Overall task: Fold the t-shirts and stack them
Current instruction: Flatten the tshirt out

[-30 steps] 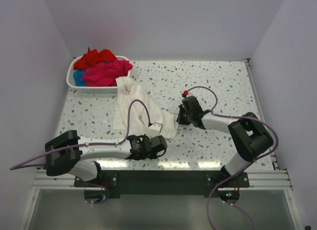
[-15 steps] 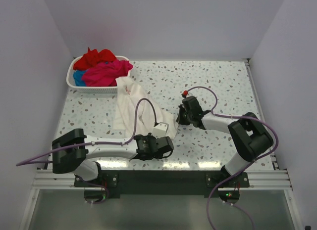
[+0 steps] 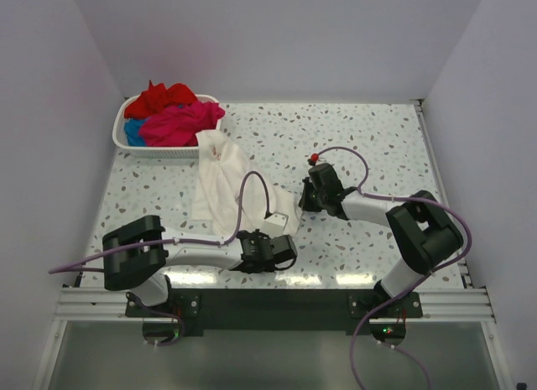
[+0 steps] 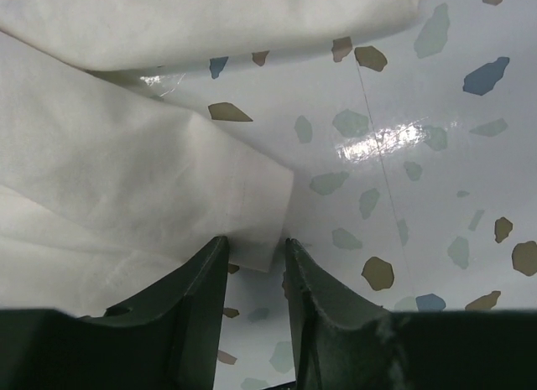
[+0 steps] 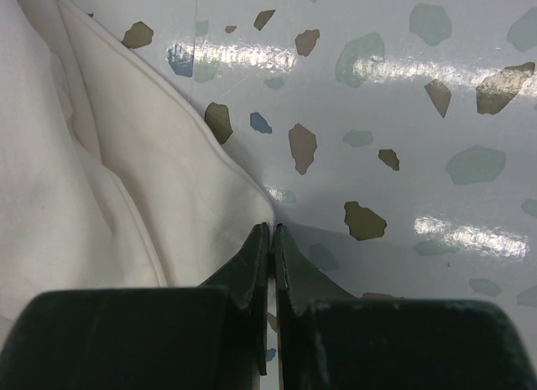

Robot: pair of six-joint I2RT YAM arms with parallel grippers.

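A white t-shirt (image 3: 222,184) lies crumpled on the speckled table, running from the basket towards the arms. My left gripper (image 3: 279,235) is at its near right corner. In the left wrist view that gripper (image 4: 256,243) is open, and a corner of the white t-shirt (image 4: 126,172) lies between the fingertips. My right gripper (image 3: 302,204) is at the shirt's right edge. In the right wrist view it (image 5: 273,228) is shut on the hem of the white t-shirt (image 5: 126,180). Red (image 3: 164,98), magenta (image 3: 180,122) and blue (image 3: 132,132) t-shirts are heaped in the basket.
The white slatted basket (image 3: 159,151) stands at the table's far left corner, with the white shirt's top draped against it. Purple cables loop over both arms. White walls close the table on the left, the back and the right.
My left arm has slid to the right along the shirt's near edge to its corner, and its jaws stand wider apart than a second ago. The right arm has not moved.
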